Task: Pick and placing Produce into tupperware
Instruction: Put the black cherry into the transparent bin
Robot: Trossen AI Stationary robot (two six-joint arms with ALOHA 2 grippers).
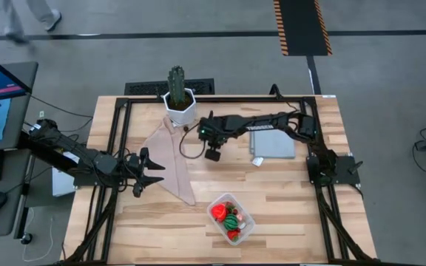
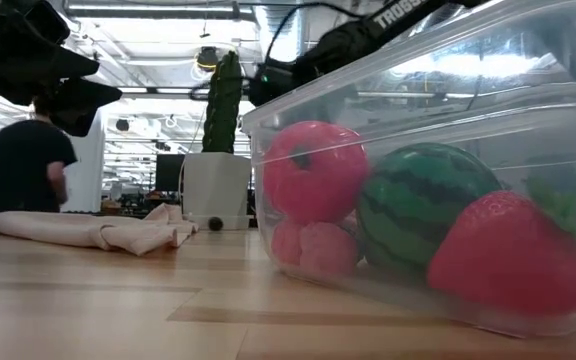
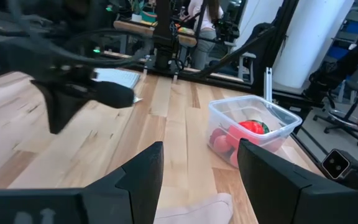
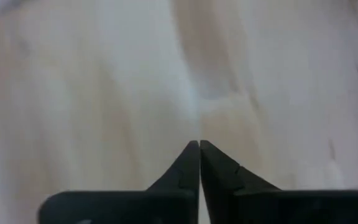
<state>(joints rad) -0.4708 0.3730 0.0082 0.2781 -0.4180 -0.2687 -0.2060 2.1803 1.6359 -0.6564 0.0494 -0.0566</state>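
The clear tupperware sits near the table's near edge and holds the produce. In the low view that is a red tomato-like piece, a green striped ball, a strawberry and a pink berry. One dark berry lies on the table in front of the white cactus pot. My right gripper is shut and hovers over bare wood at the table's middle. My left gripper is open above the left part of the table, by a beige cloth.
A tall cactus in a white pot stands at the far edge. A flat grey mat lies right of centre under the right arm. The beige cloth lies crumpled left of centre. A person stands beyond the table.
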